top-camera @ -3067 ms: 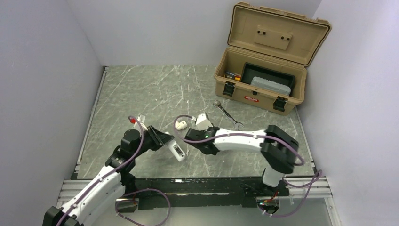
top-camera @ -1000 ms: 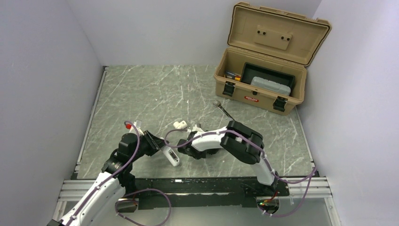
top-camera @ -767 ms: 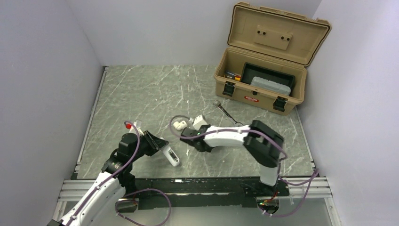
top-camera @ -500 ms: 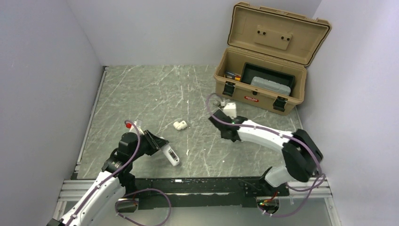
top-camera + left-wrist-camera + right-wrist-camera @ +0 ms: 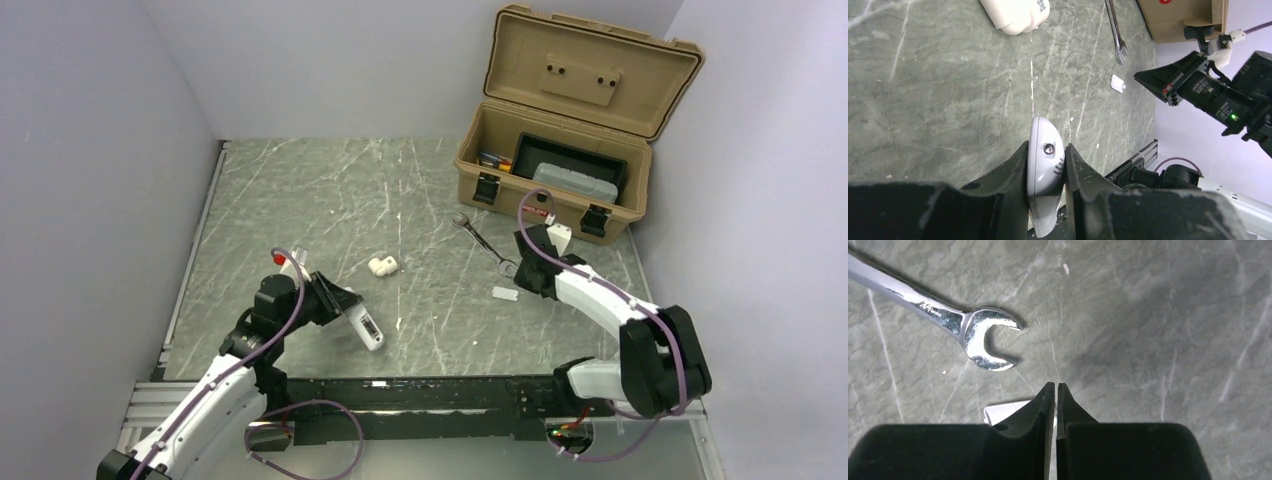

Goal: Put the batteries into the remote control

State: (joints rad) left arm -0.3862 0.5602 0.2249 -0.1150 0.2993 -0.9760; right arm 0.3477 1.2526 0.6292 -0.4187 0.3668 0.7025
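Black left pincer (image 5: 1046, 148) clenched on the front and back faces at one end of the white remote control (image 5: 1044, 172), handset slanted over the grey tabletop (image 5: 948, 90), both flat faces left partly uncovered, most likely for access by the other arm. Black right pincer (image 5: 1055, 386) closed on nothing, tips pressed together low over the tabletop, a small flat white piece (image 5: 1000, 412), perhaps the battery cover, just beside them and the open end of the silver wrench (image 5: 955, 318) a little further out. No batteries to be made out in any view; probably next a search for them.
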